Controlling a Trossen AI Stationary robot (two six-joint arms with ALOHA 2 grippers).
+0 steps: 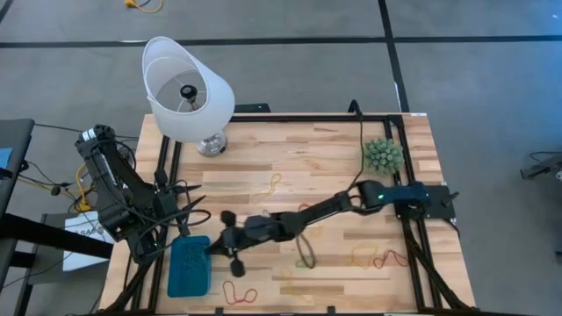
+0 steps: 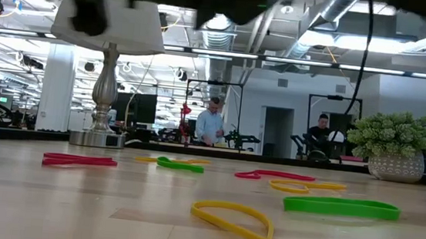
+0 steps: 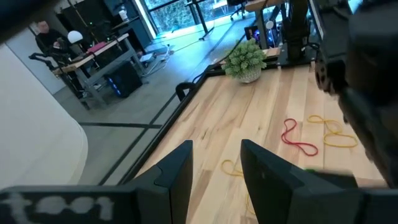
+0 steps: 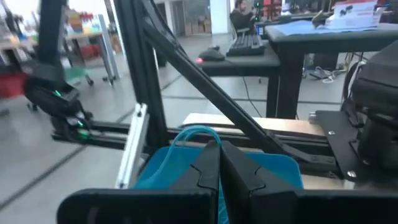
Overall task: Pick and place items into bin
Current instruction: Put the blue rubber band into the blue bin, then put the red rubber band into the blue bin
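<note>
Now the right gripper (image 1: 230,247), fingers pinching a grey-blue rubber-band loop (image 4: 194,132), hovers just beside the shallow teal-blue tray (image 1: 190,266).

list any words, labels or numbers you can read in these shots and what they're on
None can be read.
White sheet beside the left arm's base, high view: dark marks, too small to read.
Pale boxes on a far desk, right wrist view: print too blurred to read.
</note>
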